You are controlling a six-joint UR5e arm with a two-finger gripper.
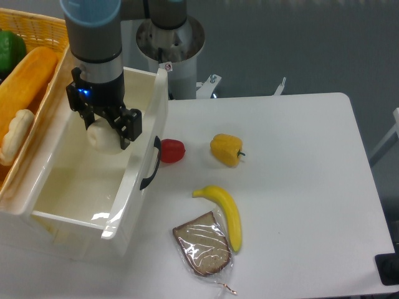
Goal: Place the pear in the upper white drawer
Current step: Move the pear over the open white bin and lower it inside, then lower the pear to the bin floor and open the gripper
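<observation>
The pear [103, 139] is a pale cream-white round fruit held between my gripper's [107, 128] fingers over the inside of the upper white drawer [75, 187]. The drawer is a deep glossy white box pulled open at the left, with a curved black handle [149, 163] on its front. My gripper is shut on the pear, pointing down, with the fruit at about the height of the drawer's rim. The pear's upper part is hidden by the black fingers.
A woven yellow basket [43, 28] at the far left holds a long bread roll [22, 81], a pale roll [14, 137] and a green item [7, 50]. On the table lie a red fruit [172, 150], a yellow pepper [225, 149], a banana [225, 213] and wrapped bread [202, 244].
</observation>
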